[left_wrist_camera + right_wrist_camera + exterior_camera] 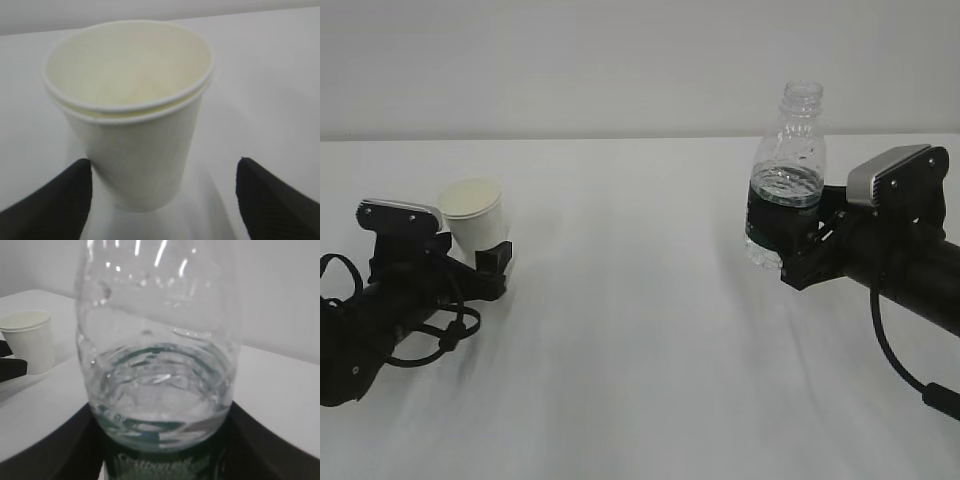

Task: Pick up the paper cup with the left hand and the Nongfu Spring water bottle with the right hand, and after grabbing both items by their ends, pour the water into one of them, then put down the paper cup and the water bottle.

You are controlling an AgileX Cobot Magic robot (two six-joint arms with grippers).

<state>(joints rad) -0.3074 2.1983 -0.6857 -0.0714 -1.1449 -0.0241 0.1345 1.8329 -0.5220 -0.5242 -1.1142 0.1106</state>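
Note:
The white paper cup [472, 212] stands at the left and shows a doubled rim in the left wrist view [135, 115]. My left gripper [482, 252] is open around its lower part [165, 167]. The left finger [60, 200] is against the cup wall and the right finger [270, 200] is well clear. My right gripper [790, 240] is shut on the label band of the Nongfu Spring water bottle [788, 150], which is upright and capless and seems just above the table. The bottle [155, 340] holds water [160, 405] to about the top of the label.
The white table [640, 350] runs between the two arms, with a pale wall behind. The right wrist view shows the cup [27, 342] far to the left, with a tip of the left gripper's finger [10, 367] beside it. A cable [900, 360] hangs from the right arm.

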